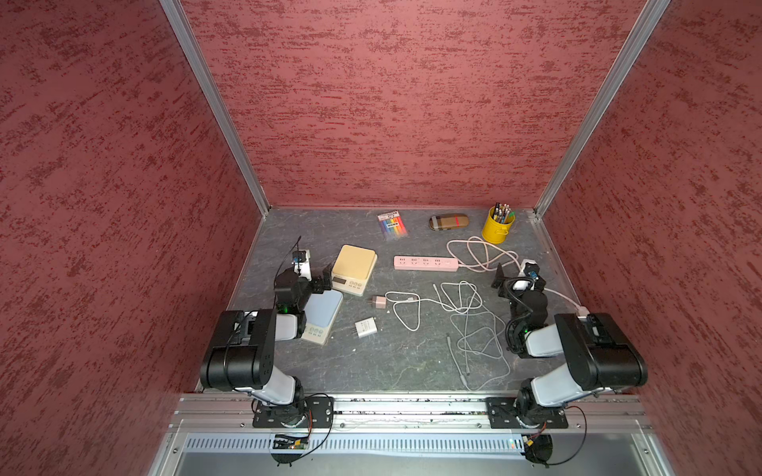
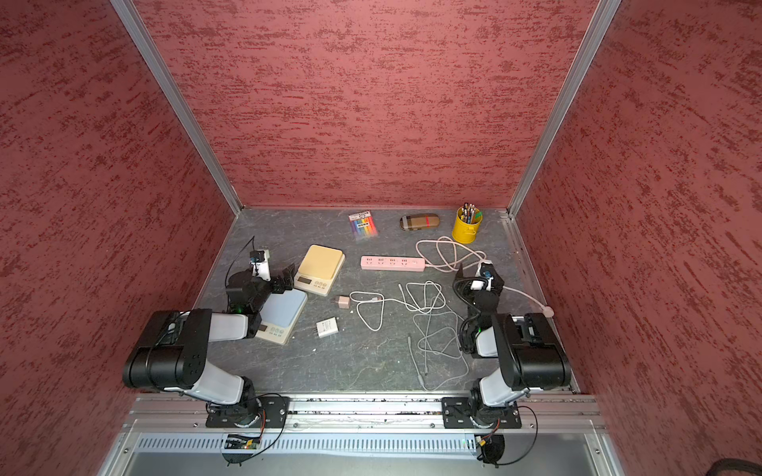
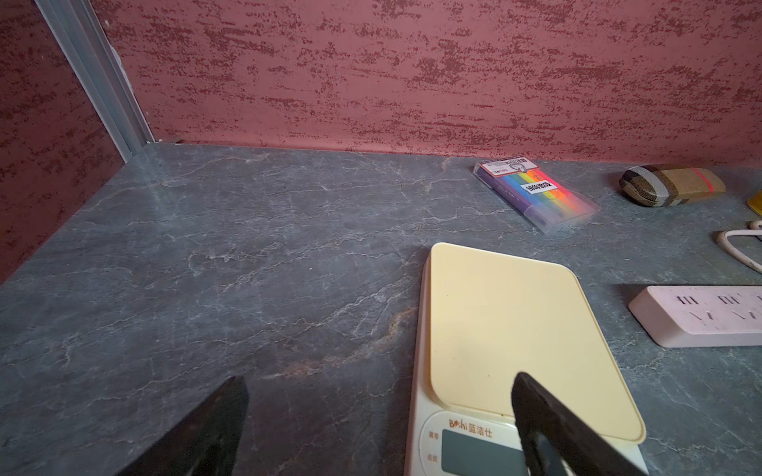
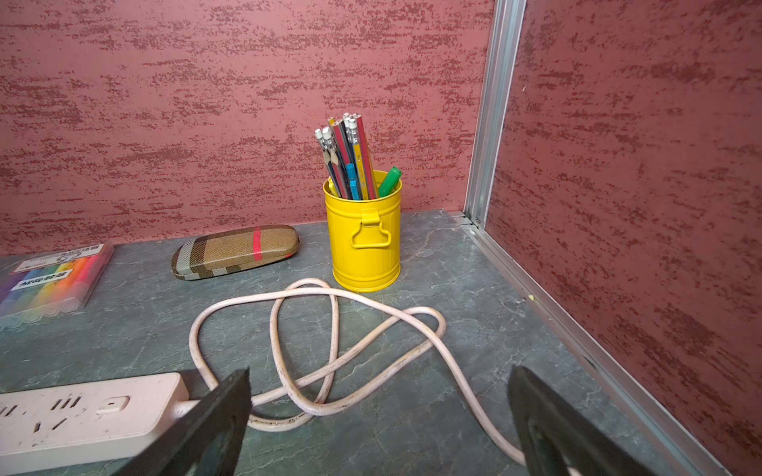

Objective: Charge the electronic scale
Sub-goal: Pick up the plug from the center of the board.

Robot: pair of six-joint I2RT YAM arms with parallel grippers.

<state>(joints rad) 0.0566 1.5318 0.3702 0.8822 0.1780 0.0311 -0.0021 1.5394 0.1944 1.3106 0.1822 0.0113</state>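
Left gripper (image 3: 379, 432): jaws fully apart, nothing between them. The yellow-topped scale (image 3: 507, 325) lies ahead to the right, with one finger overlapping its display end; contact cannot be confirmed. The blue-topped scale (image 1: 330, 307) lies behind this gripper, partly under the left arm. Right gripper (image 4: 379, 424): jaws fully apart, empty. The pink power strip (image 4: 82, 416) lies to the left, its cord (image 4: 330, 329) looped ahead. The pink charger (image 1: 379, 301) with white cable (image 1: 408, 297) lies between both grippers
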